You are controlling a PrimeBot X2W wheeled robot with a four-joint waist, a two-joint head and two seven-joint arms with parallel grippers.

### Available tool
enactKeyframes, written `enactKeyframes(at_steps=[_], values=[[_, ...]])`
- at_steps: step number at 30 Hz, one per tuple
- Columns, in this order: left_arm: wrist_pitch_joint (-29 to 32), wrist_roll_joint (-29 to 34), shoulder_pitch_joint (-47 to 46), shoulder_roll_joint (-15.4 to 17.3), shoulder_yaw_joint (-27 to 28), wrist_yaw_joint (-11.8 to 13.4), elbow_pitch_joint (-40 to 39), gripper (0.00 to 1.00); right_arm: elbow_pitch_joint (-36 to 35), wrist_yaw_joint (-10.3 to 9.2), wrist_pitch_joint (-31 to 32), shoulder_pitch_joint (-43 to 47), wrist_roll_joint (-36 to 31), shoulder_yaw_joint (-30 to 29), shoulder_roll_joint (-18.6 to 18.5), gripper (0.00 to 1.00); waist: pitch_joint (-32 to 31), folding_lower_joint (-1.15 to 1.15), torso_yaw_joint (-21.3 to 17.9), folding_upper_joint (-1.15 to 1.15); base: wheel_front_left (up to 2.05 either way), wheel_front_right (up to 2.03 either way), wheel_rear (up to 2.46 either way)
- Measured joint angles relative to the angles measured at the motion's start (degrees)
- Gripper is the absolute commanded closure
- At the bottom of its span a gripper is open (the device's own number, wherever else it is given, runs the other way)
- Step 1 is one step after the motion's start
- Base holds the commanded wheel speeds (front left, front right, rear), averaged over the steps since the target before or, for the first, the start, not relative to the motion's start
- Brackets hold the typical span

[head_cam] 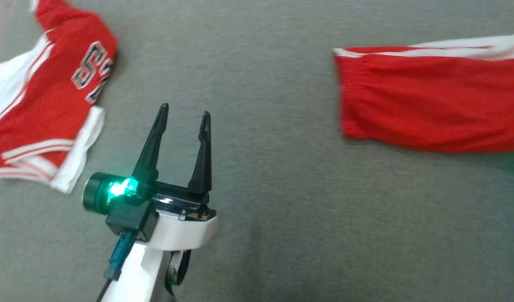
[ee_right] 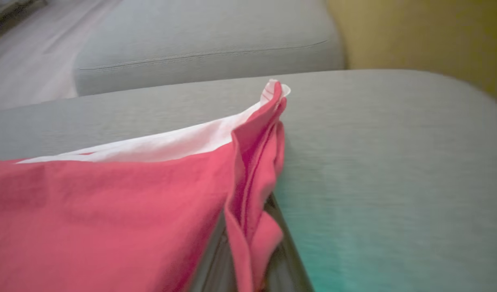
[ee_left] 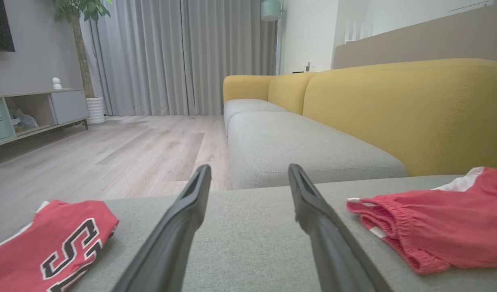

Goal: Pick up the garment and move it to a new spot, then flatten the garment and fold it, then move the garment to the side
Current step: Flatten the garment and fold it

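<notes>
The garment (head_cam: 429, 100) is red with a white stripe and an elastic edge, and lies on the grey cushion (head_cam: 273, 176) at the right. In the right wrist view its cloth (ee_right: 110, 211) is bunched into a raised fold, and my right gripper (ee_right: 252, 227) is shut on that fold, its fingers mostly hidden under the fabric. My left gripper (head_cam: 184, 111) hovers open over bare cushion, to the left of the garment and apart from it. The left wrist view has the open left gripper (ee_left: 249, 168) with the garment (ee_left: 435, 227) to its right.
A second red garment with a white trim and a black-and-white number (head_cam: 51, 92) lies crumpled at the far left (ee_left: 58, 243). A yellow backrest (ee_left: 394, 113) rises behind the cushion. Beyond the seat edge are a wooden floor (ee_left: 110, 150) and a low cabinet (ee_left: 29, 109).
</notes>
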Motion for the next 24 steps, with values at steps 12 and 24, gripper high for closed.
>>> enactKeyframes(at_steps=[12, 24], values=[[-0.01, 1.35, 0.11, -0.01, 0.87, -2.25, 1.23, 0.00, -5.90, 0.00, -3.61, -0.94, -3.22, 2.04, 0.15, 1.00, -2.03, 0.01, -5.84, 0.00, 0.00, 0.00, 0.00], [-0.01, 0.15, 2.46, -0.05, 0.15, -3.01, 1.77, 0.00, -15.84, 0.00, -1.89, -1.43, -2.54, 11.57, 16.72, 0.00, -5.80, 0.00, -3.46, 0.00, 0.00, 0.00, 0.00]])
